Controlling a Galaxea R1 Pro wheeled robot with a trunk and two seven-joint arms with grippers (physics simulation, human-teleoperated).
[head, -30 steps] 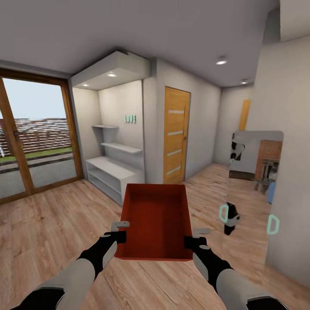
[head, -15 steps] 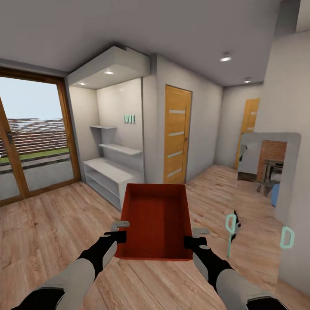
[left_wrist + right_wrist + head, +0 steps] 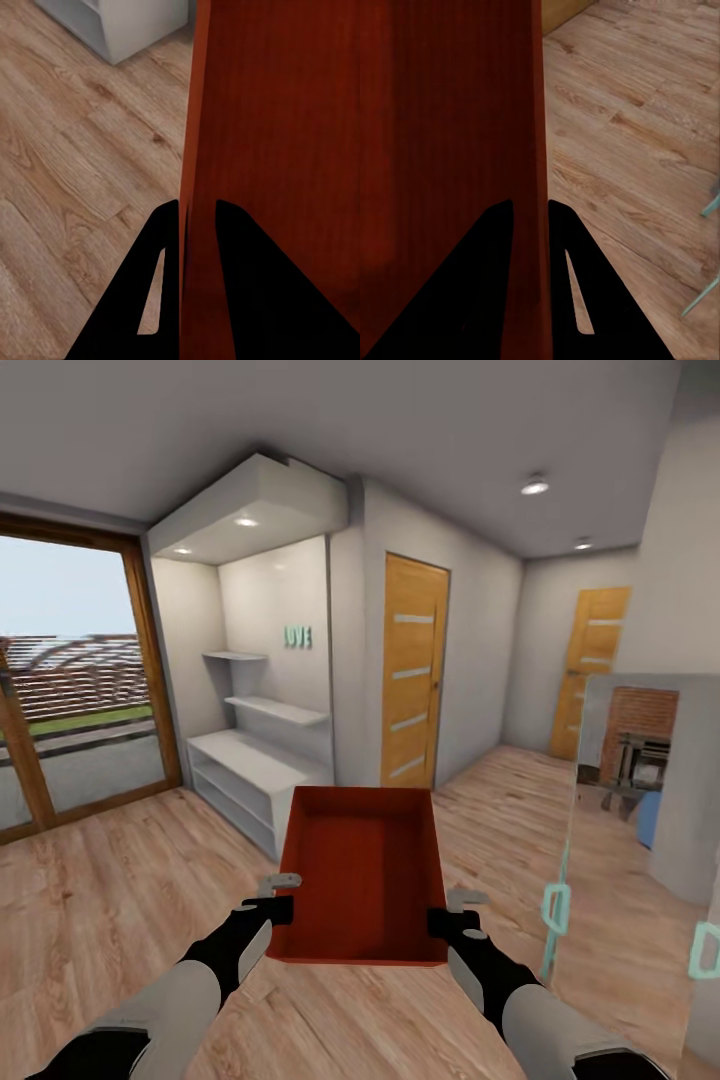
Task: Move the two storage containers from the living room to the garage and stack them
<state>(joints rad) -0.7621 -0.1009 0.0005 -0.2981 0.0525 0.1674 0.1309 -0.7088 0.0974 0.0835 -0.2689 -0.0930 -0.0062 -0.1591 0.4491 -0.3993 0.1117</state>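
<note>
Carrying one storage container (image 3: 362, 875) in front of my trunk, held clear above the wood plank floor (image 3: 120, 890). My left gripper (image 3: 272, 898) is pinched on its left wall; in the left wrist view the two dark fingers (image 3: 161, 247) straddle the thin red wall. My right gripper (image 3: 455, 912) clamps the right wall the same way (fingers (image 3: 495, 247) either side of the edge).

Change over the last second: the whole view has spread outward. The glass patio door (image 3: 70, 690) has slid toward the left edge, and a second wooden door (image 3: 590, 665) down the hallway has opened into view beyond the nearer door (image 3: 412, 672). The bin sits unchanged between my grippers, so I judge the base is driving forward, not the load slipping.

Meaning: transit phase, no grey concrete yet, garage not reached. The glass panel with teal handles (image 3: 555, 905) is near on my right; clearance risk.
</note>
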